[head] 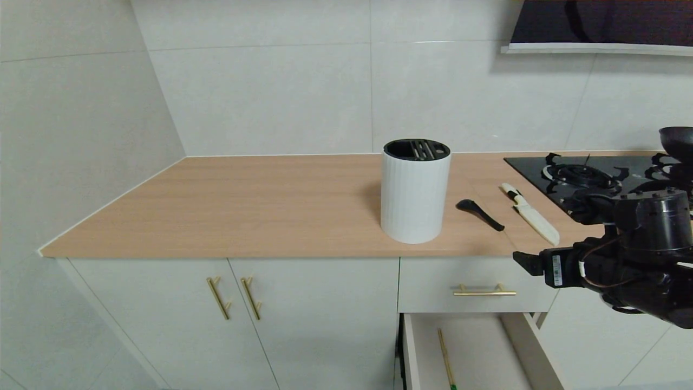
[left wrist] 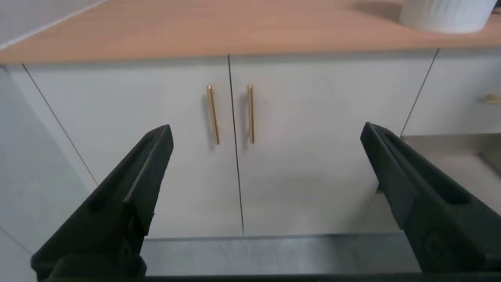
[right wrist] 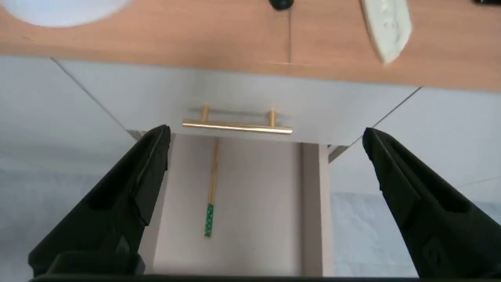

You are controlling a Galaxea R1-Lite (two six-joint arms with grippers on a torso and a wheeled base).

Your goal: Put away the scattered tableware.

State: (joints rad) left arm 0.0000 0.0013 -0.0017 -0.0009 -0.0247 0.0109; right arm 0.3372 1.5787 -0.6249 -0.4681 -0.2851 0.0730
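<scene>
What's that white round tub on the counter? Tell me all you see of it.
The white tub is an upright cylinder with finely ribbed walls, plastic by its look, and a black slotted top. Nothing sticks out of it. It stands on the wooden counter, apart from the black spoon to its right.

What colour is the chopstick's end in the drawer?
Green; the chopstick shows best in the right wrist view.

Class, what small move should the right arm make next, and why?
Probably raise the right gripper over the counter toward the white knife: its jaws are open and empty, it sits below the counter edge, and the knife lies nearest, not yet put away.
</scene>
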